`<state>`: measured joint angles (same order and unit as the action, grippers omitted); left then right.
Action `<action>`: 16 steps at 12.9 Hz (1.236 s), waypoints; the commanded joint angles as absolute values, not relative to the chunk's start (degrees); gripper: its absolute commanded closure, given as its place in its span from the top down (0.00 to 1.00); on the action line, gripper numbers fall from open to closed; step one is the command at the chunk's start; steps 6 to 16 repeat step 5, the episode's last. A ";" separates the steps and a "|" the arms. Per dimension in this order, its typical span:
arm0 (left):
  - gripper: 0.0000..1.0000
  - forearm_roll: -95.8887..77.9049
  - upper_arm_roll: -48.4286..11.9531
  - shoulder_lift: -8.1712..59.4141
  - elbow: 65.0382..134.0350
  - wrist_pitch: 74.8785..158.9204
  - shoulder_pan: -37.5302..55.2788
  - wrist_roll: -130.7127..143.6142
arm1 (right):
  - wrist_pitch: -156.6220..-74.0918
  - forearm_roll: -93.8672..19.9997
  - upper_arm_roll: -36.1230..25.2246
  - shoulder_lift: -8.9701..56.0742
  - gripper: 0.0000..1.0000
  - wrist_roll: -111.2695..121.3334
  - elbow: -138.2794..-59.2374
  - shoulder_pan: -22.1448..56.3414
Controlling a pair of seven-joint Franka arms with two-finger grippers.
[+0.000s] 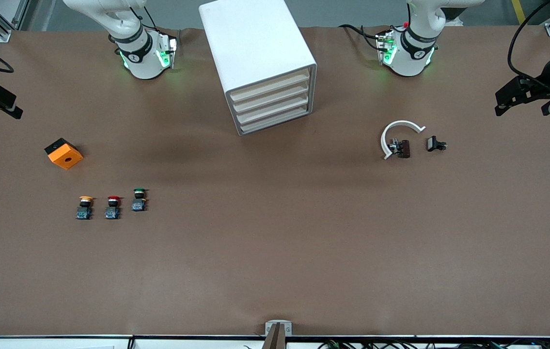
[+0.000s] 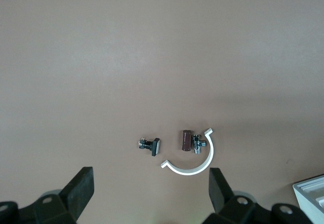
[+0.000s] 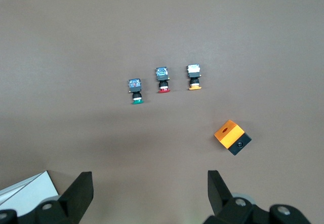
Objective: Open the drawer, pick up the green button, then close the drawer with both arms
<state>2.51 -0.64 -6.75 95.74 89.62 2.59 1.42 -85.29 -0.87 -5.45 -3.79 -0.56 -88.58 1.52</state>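
Front view: white drawer cabinet [image 1: 260,63] standing between the two arm bases, all drawers shut. Green-capped button [image 1: 139,199] well off from that cabinet, nearer the camera, toward the right arm's end, beside the red-capped button [image 1: 113,207]. Left gripper [image 2: 149,196] up high, fingers spread wide, holding nothing. Right gripper [image 3: 150,196] likewise wide open, empty, high over the table.

On the brown table [image 1: 275,252]: 1 orange box [image 1: 64,153] with a black side and a round hole. Nearer the camera, 1 yellow-capped button [image 1: 85,207] just beside 1 red-capped button [image 1: 113,206]. Toward the left arm's end, 1 white curved clip [image 1: 397,134] touching a small brown part [image 1: 403,148], near 1 black bolt piece [image 1: 434,144].
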 commanded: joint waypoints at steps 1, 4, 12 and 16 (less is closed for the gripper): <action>1.00 3.43 -0.97 -5.98 93.78 88.07 2.37 2.02 | -85.25 -0.09 -5.01 -4.31 1.00 -0.09 -88.33 1.05; 1.00 2.90 -0.88 -5.98 93.34 88.07 2.37 2.02 | -85.25 0.00 -5.10 -4.31 1.00 -0.09 -88.24 0.97; 1.00 2.90 -0.97 -5.98 93.34 88.07 2.37 1.93 | -85.25 0.00 -5.10 -4.22 1.00 -0.09 -88.24 0.97; 1.00 2.90 -0.97 -5.98 93.34 88.07 2.37 1.93 | -85.25 0.00 -5.10 -4.22 1.00 -0.09 -88.24 0.97</action>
